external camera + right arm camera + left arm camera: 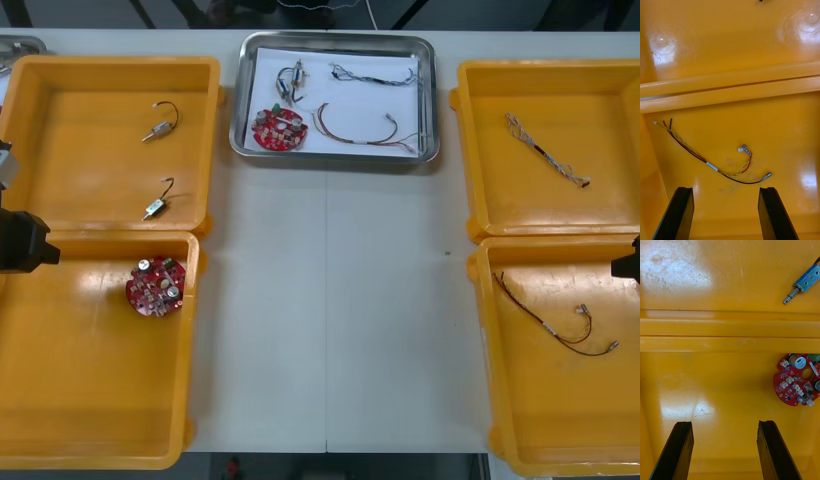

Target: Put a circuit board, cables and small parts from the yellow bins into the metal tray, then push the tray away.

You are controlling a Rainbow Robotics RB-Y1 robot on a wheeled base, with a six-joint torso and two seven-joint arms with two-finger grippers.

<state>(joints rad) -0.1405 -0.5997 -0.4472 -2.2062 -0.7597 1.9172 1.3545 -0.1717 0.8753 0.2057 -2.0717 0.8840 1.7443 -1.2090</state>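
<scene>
The metal tray (pixel 336 158) at the table's far middle is white inside and holds a red circuit board (pixel 279 129), small metal parts (pixel 291 80) and two cables (pixel 365 131). My left gripper (pixel 725 423) hangs open over the near left bin (pixel 715 390), with a second circuit board (pixel 799 379) lying beyond its finger. In the front view that board (pixel 155 287) lies near the bin's far right corner. My right gripper (pixel 726 188) is open above the near right bin (pixel 782 123), where a red and yellow cable (pixel 711 165) lies just past its fingertips.
The far left bin (pixel 90 120) holds two small metal parts (pixel 160 122), one of them (pixel 803 284) seen past the bin walls. A twisted blue and white cable (pixel 547 152) lies in the far right bin (pixel 560 90). Bare table (pixel 330 320) runs between the bins.
</scene>
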